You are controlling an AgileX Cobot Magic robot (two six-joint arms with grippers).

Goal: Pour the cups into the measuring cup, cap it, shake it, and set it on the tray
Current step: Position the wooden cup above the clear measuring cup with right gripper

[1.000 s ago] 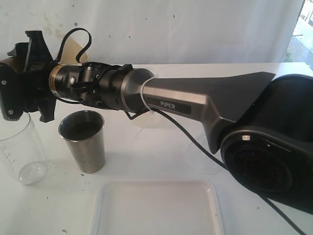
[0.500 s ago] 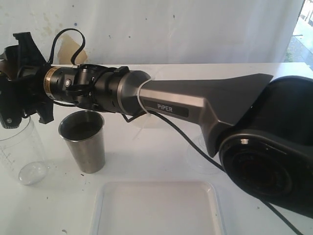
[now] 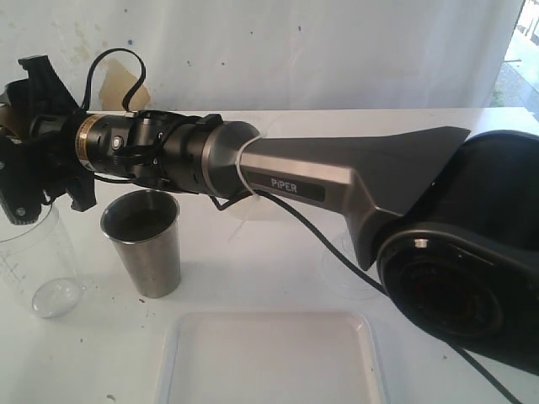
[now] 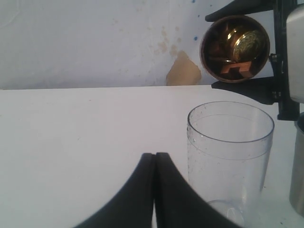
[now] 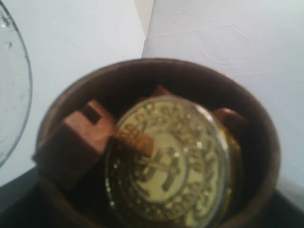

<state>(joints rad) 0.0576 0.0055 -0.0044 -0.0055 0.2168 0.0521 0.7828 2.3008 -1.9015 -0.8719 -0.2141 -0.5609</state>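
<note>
My right gripper reaches across to the far left and is shut on the small brown wooden cup. The cup is tipped on its side above the clear measuring cup, its mouth facing the left wrist camera. Inside it lie a gold coin and brown blocks. The measuring cup stands upright and looks empty. The steel tumbler stands beside it. My left gripper is shut on nothing, high over the table beside the measuring cup. The white tray lies at the front.
The right arm's long body spans the table from right to left above the tumbler. A frosted translucent cup stands partly hidden behind that arm. A white wall closes off the back.
The right gripper with the wooden cup has shifted a little left and rolled, then held still. The cups on the table have not moved.
</note>
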